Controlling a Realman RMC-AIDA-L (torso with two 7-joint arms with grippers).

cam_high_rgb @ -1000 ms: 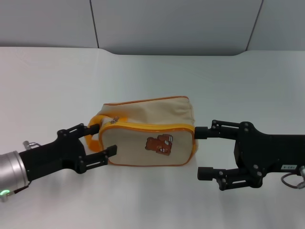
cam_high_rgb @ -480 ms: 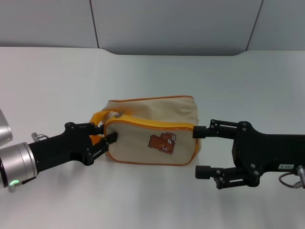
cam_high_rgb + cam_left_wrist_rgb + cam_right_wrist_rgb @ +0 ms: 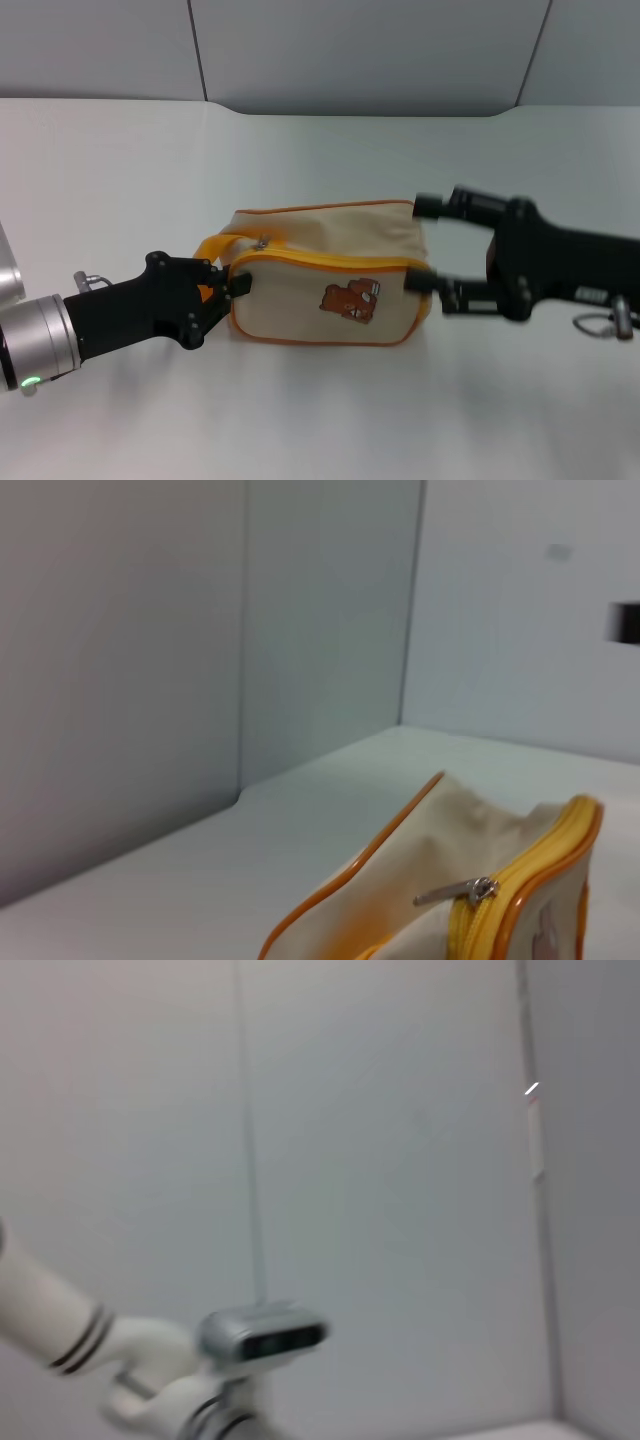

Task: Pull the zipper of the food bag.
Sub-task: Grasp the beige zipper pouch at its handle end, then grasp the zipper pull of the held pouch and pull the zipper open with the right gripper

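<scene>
The cream food bag [image 3: 330,275] with a brown bear picture lies on the white table. Its orange-yellow zipper [image 3: 330,262] runs along the top front edge, and the silver pull tab [image 3: 262,243] sits at the bag's left end. My left gripper [image 3: 225,283] is shut on the bag's front left edge. My right gripper [image 3: 424,245] is open, its fingers at the bag's right end. The left wrist view shows the bag [image 3: 400,880], the zipper [image 3: 530,855] and the pull tab [image 3: 460,891] close up. The right wrist view shows no bag.
The white table [image 3: 320,400] runs back to grey wall panels [image 3: 350,50]. The right wrist view shows the wall and my left arm with its wrist camera [image 3: 262,1335].
My left gripper closed on the bag's front left edge. The bag shifted slightly right. My right gripper moved up and in, and its fingers are now at the bag's right end.
</scene>
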